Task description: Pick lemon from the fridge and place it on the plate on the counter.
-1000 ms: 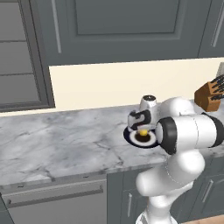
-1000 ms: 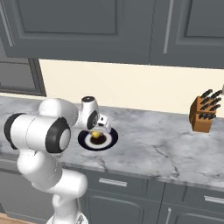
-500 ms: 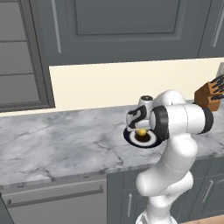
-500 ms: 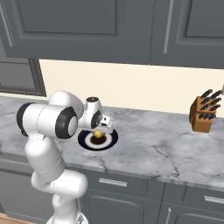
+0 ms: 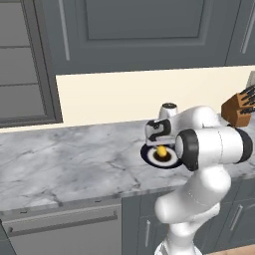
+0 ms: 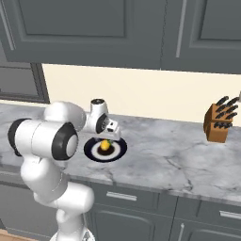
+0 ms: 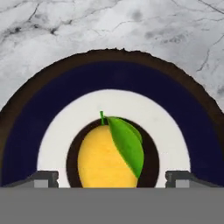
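Observation:
The yellow lemon with a green leaf lies in the dark centre of the navy-blue plate. That plate rests on the marble counter. My gripper hangs just above the lemon, pointing down, open. In the hand view its fingertips stand wide apart on either side of the fruit and do not touch it. From the right base view, the gripper is likewise over the lemon and the plate. The fridge is out of view.
A wooden knife block stands at the counter's far right, against the cream wall. Dark grey cupboards hang above, and cabinet fronts with silver handles run below. My own elbow bulks near the counter's front edge.
The jaws have gone from shut on the lemon to wide open, leaving the lemon on the plate. The elbow has stayed roughly where it was.

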Motion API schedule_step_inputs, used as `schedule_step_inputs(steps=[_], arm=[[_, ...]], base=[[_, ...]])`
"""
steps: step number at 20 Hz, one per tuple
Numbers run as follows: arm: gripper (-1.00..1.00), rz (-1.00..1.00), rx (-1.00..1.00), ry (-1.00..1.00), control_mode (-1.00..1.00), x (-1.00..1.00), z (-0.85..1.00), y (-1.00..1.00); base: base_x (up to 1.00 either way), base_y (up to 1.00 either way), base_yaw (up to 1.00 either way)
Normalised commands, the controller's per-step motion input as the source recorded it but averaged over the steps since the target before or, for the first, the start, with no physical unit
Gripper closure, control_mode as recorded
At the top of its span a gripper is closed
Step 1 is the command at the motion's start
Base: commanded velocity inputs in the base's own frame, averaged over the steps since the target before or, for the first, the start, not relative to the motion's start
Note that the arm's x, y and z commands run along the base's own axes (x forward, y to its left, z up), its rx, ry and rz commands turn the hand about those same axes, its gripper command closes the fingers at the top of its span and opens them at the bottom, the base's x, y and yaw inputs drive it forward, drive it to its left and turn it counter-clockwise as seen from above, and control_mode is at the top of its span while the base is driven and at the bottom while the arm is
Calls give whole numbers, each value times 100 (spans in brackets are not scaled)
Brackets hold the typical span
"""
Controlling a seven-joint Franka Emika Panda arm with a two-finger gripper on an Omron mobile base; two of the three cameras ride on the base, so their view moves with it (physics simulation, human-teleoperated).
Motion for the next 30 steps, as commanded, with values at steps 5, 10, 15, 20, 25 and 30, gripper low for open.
schedule_step_inputs(steps=[5,10,15,20,25,30], arm=[[-100,0,0,0,-100,-95,45,16],[-100,-2,1,-7,-100,-100,59,10],[-100,-2,0,-18,-100,-89,65,23],[-100,0,1,-21,-100,-61,22,64],[-100,-4,0,-9,-100,-48,34,65],[-100,-4,0,-5,-100,-47,44,55]], base=[[0,0,0],[0,0,0],[0,0,0],[0,0,0],[0,0,0],[0,0,0]])
